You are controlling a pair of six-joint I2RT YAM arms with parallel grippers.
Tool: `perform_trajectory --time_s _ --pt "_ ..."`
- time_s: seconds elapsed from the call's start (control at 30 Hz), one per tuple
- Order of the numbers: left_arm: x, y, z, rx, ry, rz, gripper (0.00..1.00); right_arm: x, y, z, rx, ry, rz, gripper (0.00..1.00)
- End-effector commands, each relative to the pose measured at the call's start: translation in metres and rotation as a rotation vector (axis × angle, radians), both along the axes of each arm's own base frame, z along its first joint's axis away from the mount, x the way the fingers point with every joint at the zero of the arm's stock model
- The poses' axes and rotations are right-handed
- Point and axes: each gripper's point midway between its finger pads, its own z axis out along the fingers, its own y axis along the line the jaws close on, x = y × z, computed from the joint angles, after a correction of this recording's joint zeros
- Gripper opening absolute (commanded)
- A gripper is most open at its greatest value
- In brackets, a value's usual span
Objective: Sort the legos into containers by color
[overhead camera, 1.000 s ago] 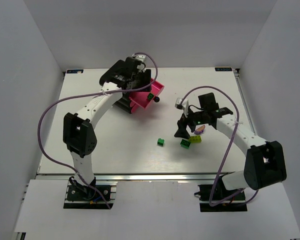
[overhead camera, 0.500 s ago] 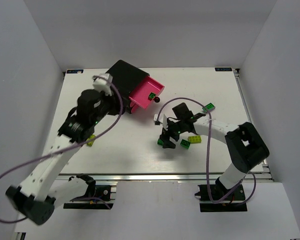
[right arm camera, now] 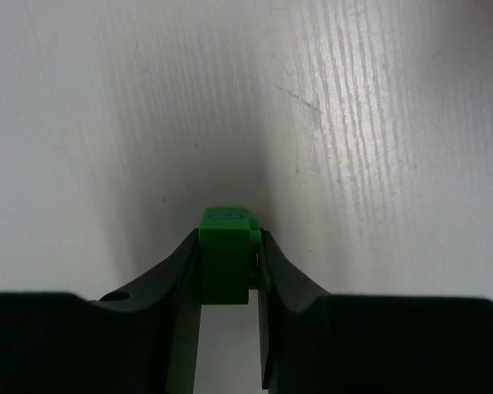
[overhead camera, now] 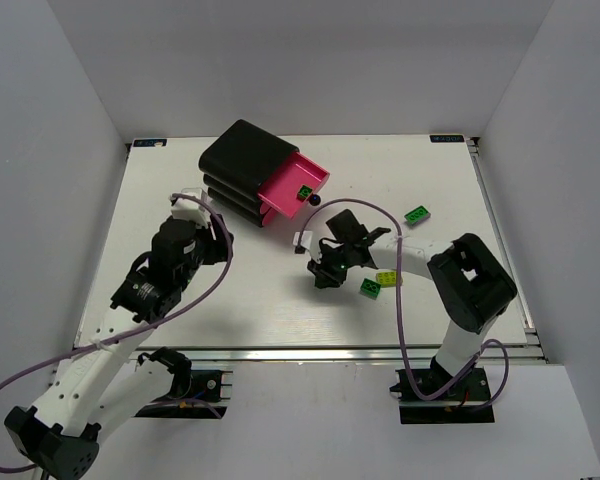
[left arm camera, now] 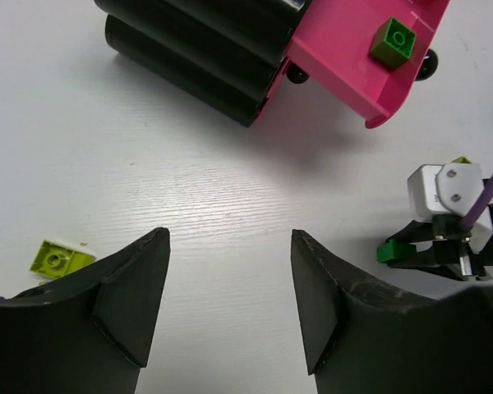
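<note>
Green lego (right arm camera: 224, 256) now between right fingers (right arm camera: 179, 286)

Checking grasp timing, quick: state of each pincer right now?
Left pincer: open, holding nothing.
Right pincer: shut on a green lego.

A white table (overhead camera: 250, 305) with faint wood grain carries everything. Plain white walls (overhead camera: 50, 120) close it in on three sides. A metal rail (overhead camera: 300, 353) runs along its near edge.
</note>
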Motion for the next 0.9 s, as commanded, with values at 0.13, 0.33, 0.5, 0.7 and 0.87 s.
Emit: perform_trajectory --time_s 0.13,0.33,0.5,0.7,0.87 --pt "-0.008 0.010 -0.005 0.000 -0.044 0.014 0.57 -0.006 0.011 0.050 0.081 -0.052 0.106 0.00" --pt "-0.017 0.000 -0.013 -0.035 -0.071 -0.061 0.23 0.012 0.040 0.177 0.274 -0.197 0.135 0.00" --pt "-0.020 -0.004 -0.009 -0.054 -0.100 -0.092 0.27 0.074 0.067 0.243 0.351 -0.355 -0.032 0.00" --pt "-0.023 -0.011 -0.010 -0.063 -0.105 -0.130 0.49 0.137 0.095 0.246 0.373 -0.379 -0.195 0.06" --pt "-0.023 -0.016 -0.010 -0.072 -0.104 -0.153 0.57 0.169 0.107 0.218 0.318 -0.348 -0.244 0.24"
